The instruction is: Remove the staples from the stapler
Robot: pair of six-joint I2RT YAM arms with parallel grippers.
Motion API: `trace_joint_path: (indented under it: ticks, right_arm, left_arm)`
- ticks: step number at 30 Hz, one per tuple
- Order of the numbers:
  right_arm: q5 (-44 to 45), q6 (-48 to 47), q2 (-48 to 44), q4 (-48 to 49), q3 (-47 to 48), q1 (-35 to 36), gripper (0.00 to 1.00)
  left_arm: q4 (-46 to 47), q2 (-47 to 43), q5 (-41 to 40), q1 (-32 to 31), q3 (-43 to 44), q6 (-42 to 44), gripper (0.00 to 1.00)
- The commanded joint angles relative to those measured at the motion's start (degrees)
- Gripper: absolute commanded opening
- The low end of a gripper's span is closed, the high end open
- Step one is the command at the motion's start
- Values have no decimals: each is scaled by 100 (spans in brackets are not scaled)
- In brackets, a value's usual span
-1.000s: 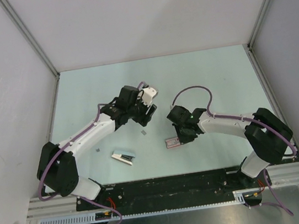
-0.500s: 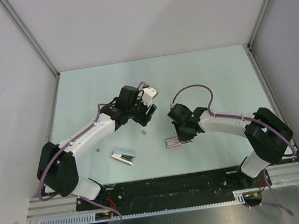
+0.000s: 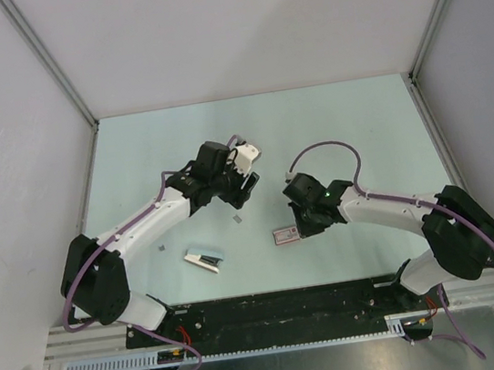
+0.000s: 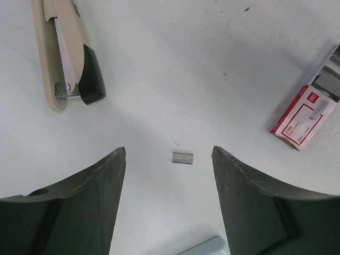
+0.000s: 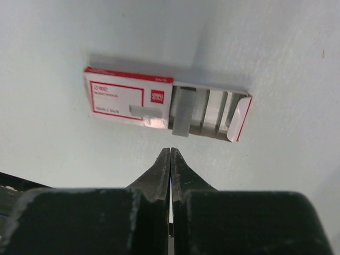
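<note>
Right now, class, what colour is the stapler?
The stapler is beige with a black end; the left wrist view shows it best.

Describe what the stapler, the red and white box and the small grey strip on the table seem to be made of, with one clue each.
The stapler looks plastic: smooth matt beige shell, black end piece. The box looks like thin printed card, its end flap folded open. The strip is likely metal: grey, faint sheen, but too small to be sure.

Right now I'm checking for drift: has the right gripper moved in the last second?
Yes. The right gripper has risen slightly, still close to the box, which has not shifted.
</note>
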Motion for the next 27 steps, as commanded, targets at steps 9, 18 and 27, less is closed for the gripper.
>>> trace_joint_path:
  ticks: [9,18,27]
  right_arm:
    - [-42,117,-66,125,-359,135,0]
    - [-43,-20,88,281,-360,-94,0]
    - [-84,-48,188,407,-360,-181,0]
  left_arm:
    - [35,-251,169,36,14,103,71]
    - [33,-251,155,32,6,111,71]
    - [26,-269,148,29,19,118,71]
